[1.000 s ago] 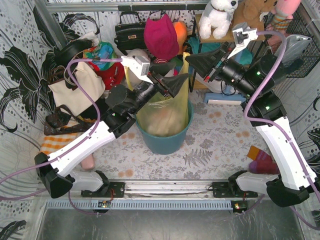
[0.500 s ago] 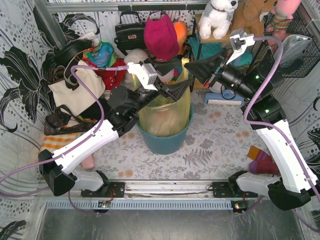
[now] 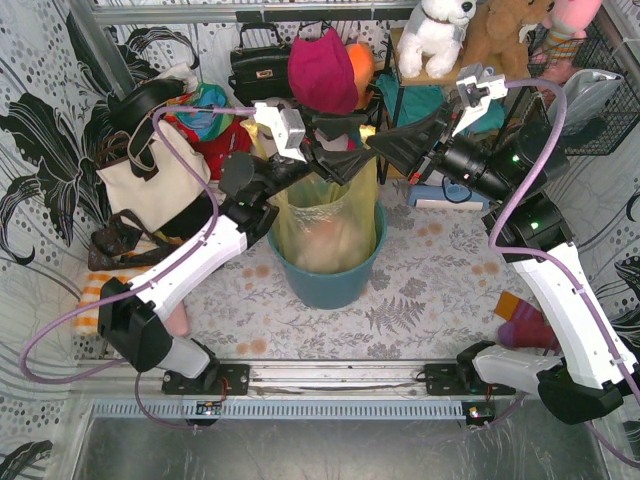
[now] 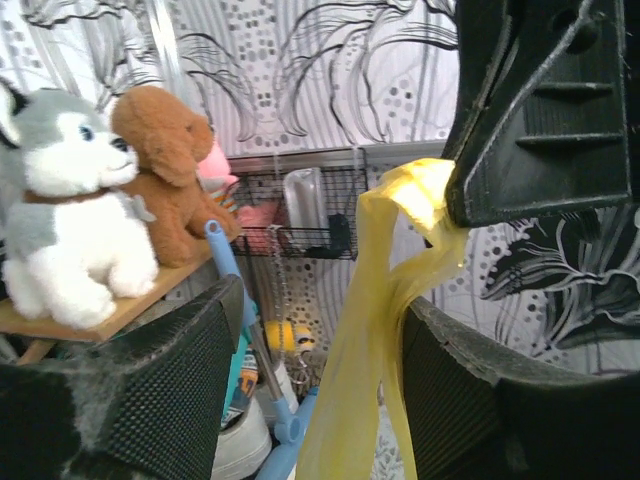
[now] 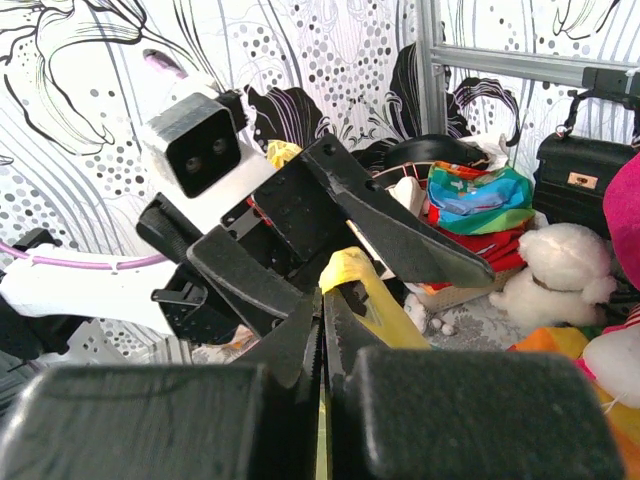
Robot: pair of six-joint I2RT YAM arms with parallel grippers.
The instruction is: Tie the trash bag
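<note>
The yellow trash bag [image 3: 325, 225] stands in a teal bin [image 3: 330, 285] at the centre, with white paper showing through it. One handle strip [image 4: 365, 330] is pulled up above the bin. My right gripper [image 3: 385, 142] is shut on the top end of that strip [image 5: 375, 300], jaws pressed together [image 5: 322, 300]. My left gripper [image 3: 345, 160] is open around the same strip just below. In the left wrist view the strip hangs between the left gripper's [image 4: 322, 295] fingers, lying against the right-hand one. The right gripper's black fingers [image 4: 540, 120] fill the upper right there.
A cream tote bag [image 3: 150, 180] sits left of the bin. A black handbag [image 3: 262, 65] and a magenta hat [image 3: 322, 72] lie behind it. Plush toys [image 3: 437, 30] sit on a shelf at the back right, beside a wire basket [image 3: 600, 100].
The left arm has turned its gripper, keeping its open fingers close to the right gripper's tips. The right gripper has kept its hold and shifted slightly towards the front.
</note>
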